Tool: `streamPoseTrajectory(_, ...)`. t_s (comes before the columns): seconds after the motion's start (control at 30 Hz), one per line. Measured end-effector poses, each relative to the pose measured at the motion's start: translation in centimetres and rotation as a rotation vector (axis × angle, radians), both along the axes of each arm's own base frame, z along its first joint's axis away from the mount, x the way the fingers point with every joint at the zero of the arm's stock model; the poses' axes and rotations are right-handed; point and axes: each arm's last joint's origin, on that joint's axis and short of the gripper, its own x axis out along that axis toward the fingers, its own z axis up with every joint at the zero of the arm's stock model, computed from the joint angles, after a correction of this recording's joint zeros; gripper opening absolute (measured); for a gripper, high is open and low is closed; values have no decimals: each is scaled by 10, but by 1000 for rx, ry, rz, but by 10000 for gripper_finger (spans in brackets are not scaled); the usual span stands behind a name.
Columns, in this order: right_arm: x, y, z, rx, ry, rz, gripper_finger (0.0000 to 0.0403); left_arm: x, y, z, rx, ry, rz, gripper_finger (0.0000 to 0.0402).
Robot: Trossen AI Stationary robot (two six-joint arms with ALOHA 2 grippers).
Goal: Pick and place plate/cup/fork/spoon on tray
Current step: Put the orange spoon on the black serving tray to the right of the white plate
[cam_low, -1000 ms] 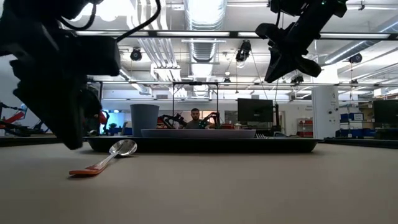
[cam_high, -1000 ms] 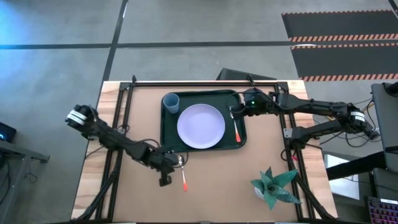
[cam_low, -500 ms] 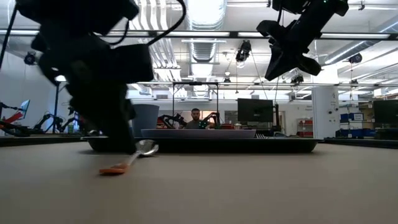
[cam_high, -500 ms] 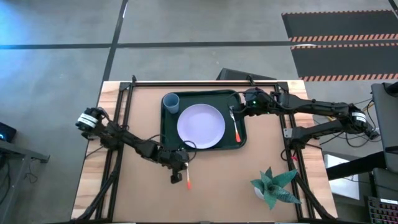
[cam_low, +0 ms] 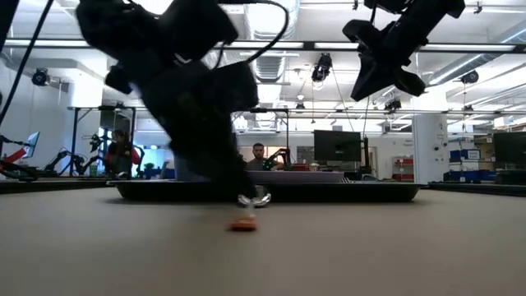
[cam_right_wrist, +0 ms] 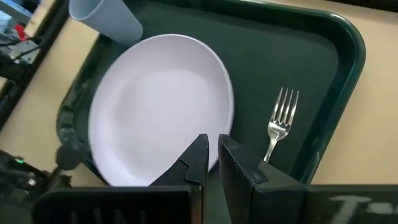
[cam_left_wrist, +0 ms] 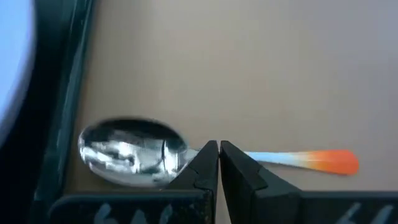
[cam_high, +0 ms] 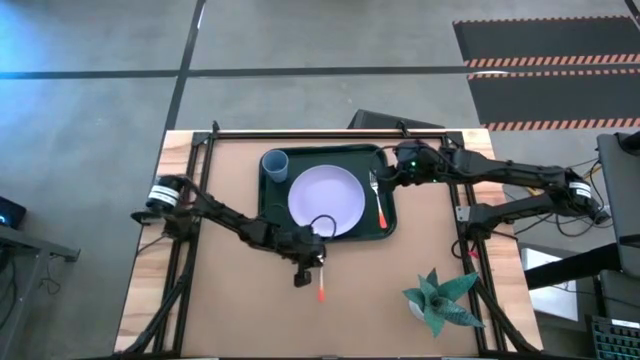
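Spoon's the last one off the tray

The spoon (cam_left_wrist: 134, 151) lies on the table beside the tray (cam_high: 268, 205); it looks light, stiff and slippery, so grab its thin neck. Your left gripper (cam_left_wrist: 218, 163) is sliding the spoon right along the table, pinched closed, holding nothing; right gripper (cam_right_wrist: 212, 155) waits closed above the tray

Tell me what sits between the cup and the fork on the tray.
The plate lies between the cup and the fork on the tray; the high view shows it best.
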Motion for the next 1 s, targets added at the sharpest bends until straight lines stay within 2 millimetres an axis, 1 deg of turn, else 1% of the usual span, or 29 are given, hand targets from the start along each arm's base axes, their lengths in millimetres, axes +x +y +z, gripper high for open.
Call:
streamPoseTrajectory(0.17,-7,3,9,-4,-48,14,28,20,-3,21,59,-87,-67,0)
streamPoseTrajectory(0.23,-10,6,13,-4,-68,27,28,22,-3,27,78,-97,-82,0)
streamPoseTrajectory(0.33,-13,14,19,32,-112,86,28,19,-2,34,80,-97,-84,0)
streamPoseTrajectory(0.43,-10,33,24,114,-175,192,28,8,0,46,94,-48,-78,0)
streamPoseTrajectory(0.53,-3,62,27,186,-226,294,28,-10,6,65,160,23,-45,0)
streamPoseTrajectory(0.63,6,95,27,219,-259,333,28,-34,14,87,252,86,12,0)
streamPoseTrajectory(0.73,16,129,18,228,-264,305,28,-57,21,106,278,93,40,0)
streamPoseTrajectory(0.83,32,161,1,240,-276,268,28,-77,26,114,272,72,47,0)
streamPoseTrajectory(0.93,54,187,-25,283,-276,237,28,-93,29,115,273,72,48,0)
streamPoseTrajectory(1.0,71,198,-46,308,-273,216,28,-100,31,113,274,73,48,0)
